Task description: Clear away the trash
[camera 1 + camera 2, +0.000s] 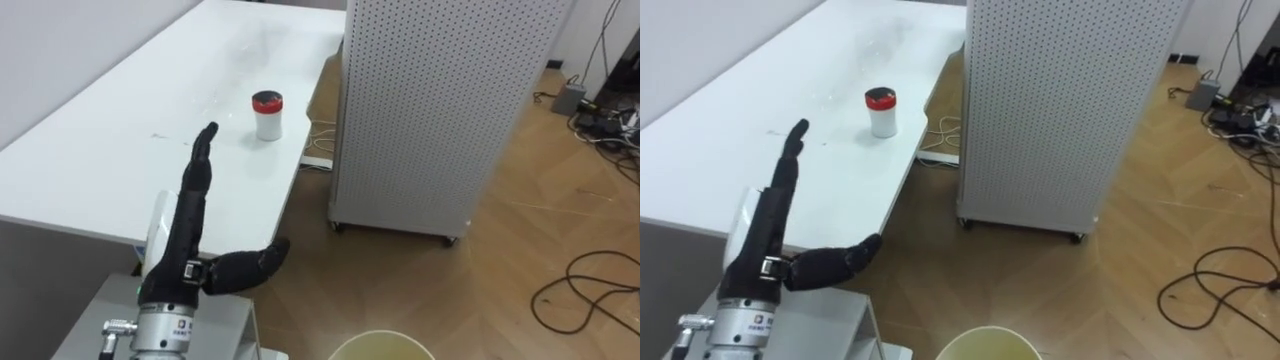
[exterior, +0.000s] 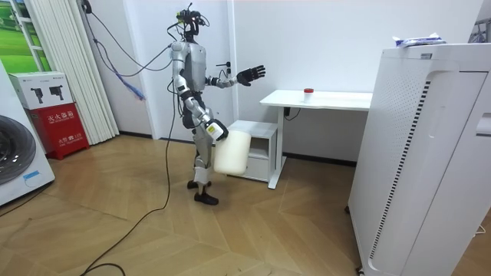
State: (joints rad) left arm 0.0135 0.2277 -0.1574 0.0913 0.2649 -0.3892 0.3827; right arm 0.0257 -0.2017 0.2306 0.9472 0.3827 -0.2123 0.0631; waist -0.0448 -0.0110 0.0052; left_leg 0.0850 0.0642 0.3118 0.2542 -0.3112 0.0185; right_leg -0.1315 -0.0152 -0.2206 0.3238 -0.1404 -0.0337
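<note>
The garbage to collect looks to be the small white container with a red lid (image 1: 267, 115). It stands upright on the white desk (image 1: 90, 170), close to the desk's long edge on the side facing the perforated white cabinet (image 1: 440, 100), and nothing touches it. The left hand (image 1: 188, 225) is raised over the desk's near end, short of the container, with fingers straight and thumb spread wide. That open shape probably prepares a wrap around the container's body rather than a pinch at the lid. In the room view the robot stands off the desk's end, beside the low drawer unit (image 2: 257, 138) under the desk. Its right hand (image 2: 217, 130) sits at the top of a pale waste bin (image 2: 232, 153) at its hip; whether those fingers are closed on the rim I cannot tell. Carried low beside the desk, the bin is likely kept ready to receive the container.
</note>
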